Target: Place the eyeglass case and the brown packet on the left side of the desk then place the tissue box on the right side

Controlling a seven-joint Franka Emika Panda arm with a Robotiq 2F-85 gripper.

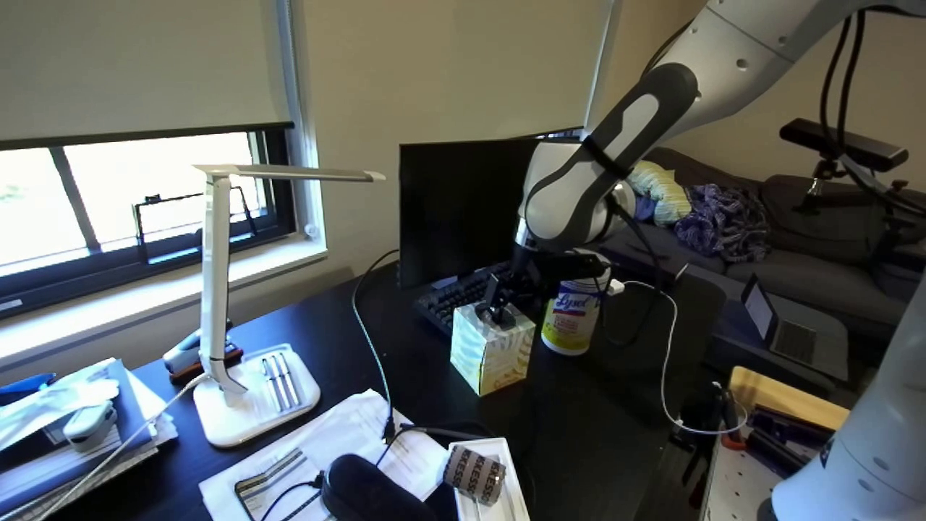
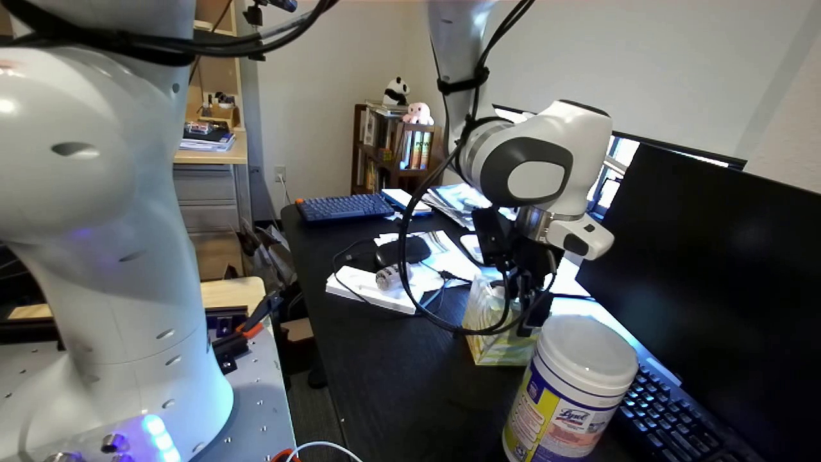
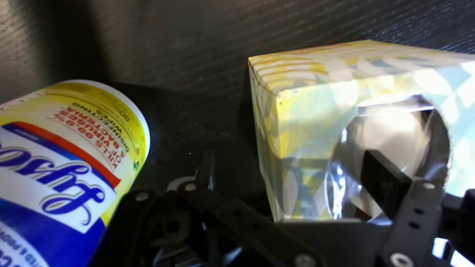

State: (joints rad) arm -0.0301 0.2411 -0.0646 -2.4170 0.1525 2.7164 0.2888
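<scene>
Yellow-green cardboard tissue box is sitting on the table, jaws spread apart: one's at the box's top hole, the other's outside, on the Lysol tub side. Keyboard's just beyond in an exterior view. Brown packet's on a white tray, eyeglass case just beside it.

On the wipes tub, at the left of the wrist view, stand the brand "Lysol", running off the edge, "Kills 99.9% of viruses & bacteria" and "80 disinfecting wipes"; "Lysol" can be read on it in both exterior views too. At the bottom centre of an exterior view, the brown packet carries repeating capitals, "ESS" among them.
</scene>
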